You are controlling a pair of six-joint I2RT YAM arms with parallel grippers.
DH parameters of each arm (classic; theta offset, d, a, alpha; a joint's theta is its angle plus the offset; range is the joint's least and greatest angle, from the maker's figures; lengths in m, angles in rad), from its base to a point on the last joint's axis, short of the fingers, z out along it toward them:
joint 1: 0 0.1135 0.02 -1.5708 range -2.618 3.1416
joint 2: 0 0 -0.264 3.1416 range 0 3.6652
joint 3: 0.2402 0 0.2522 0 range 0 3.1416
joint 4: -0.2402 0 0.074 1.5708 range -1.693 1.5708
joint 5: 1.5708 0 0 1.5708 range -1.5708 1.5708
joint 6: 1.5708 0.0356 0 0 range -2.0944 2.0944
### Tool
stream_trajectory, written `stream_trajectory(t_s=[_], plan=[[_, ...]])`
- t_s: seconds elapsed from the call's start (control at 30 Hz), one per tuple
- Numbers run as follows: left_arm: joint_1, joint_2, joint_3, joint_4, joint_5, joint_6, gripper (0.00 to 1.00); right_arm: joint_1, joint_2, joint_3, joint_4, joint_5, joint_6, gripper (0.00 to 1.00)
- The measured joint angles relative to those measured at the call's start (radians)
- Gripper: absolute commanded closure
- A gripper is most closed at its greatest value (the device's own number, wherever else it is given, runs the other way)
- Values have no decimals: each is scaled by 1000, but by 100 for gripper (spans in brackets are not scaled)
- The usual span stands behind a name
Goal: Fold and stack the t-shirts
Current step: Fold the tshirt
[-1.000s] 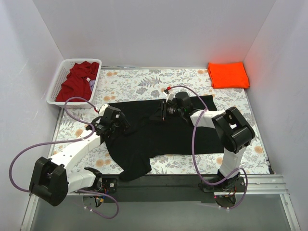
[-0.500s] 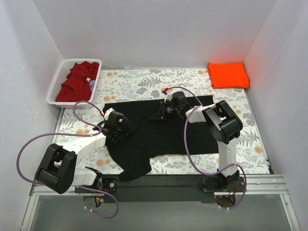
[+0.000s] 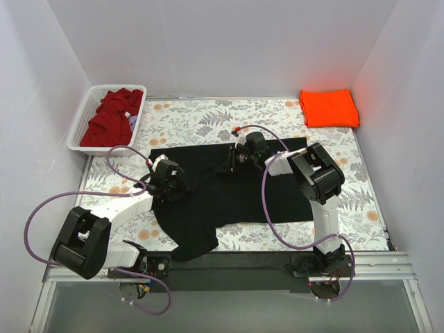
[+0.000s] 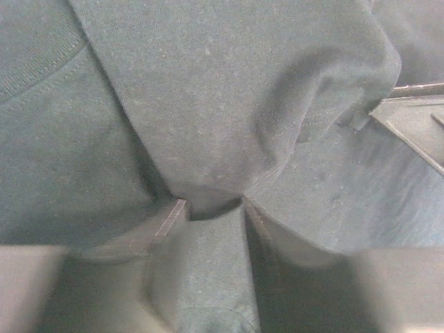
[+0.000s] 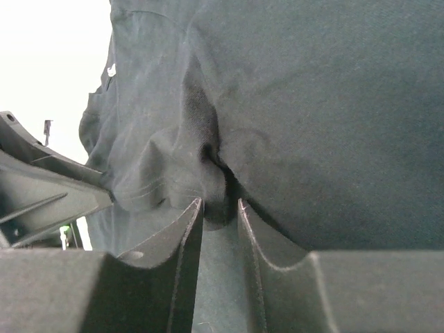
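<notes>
1. The table (image 3: pixel 201 118), under a floral cover, carries the black t-shirt (image 3: pixel 277 191) spread across its middle. It is unfolded, and one sleeve trails toward the near edge.
2. The basket (image 3: pixel 78 132) at the far left corner holds the dark red t-shirt (image 3: pixel 111 114), crumpled. The orange t-shirt (image 3: pixel 329 107) lies folded at the far right corner, well apart from the work.
3. The left gripper (image 3: pixel 168 184) is down on the left part of the black shirt, jaws narrow and pinching a peak of cloth. The right gripper (image 3: pixel 236 158) is in from the far edge near the middle, jaws narrow around a small ridge of the same shirt.
4. Risk, as judged: both holds are small. A lift could pull the fabric free, or catch only the top layer so the fold drags askew. The trailing sleeve may bunch under the body.
5. View differences:
   - The overhead view gives the layout, but the arms hide both pinches.
   - The wrist views show cloth between the fingers.
   - Only the right wrist view shows a small white neck label (image 5: pixel 111 70).
</notes>
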Motion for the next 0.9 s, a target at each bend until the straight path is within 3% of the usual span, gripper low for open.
stream_trajectory(t_s=[0.13,0.27,0.3,0.67,0.9], plan=[[0,0,0,2,11,-5,85,0,0,2,0,-16,-2,76],[0,-4,11,-31,15,-8,95,0,0,2,0,-23,-2,97],[0,-7,19,-47,14,-10,97,0,-1,1,0,-24,-3,99],[0,-45,96,-194,6,-35,100,-10,-91,-25,-94,-8,-34,99],[0,-42,107,-252,11,-65,100,-14,-105,-7,-206,-1,-84,89]])
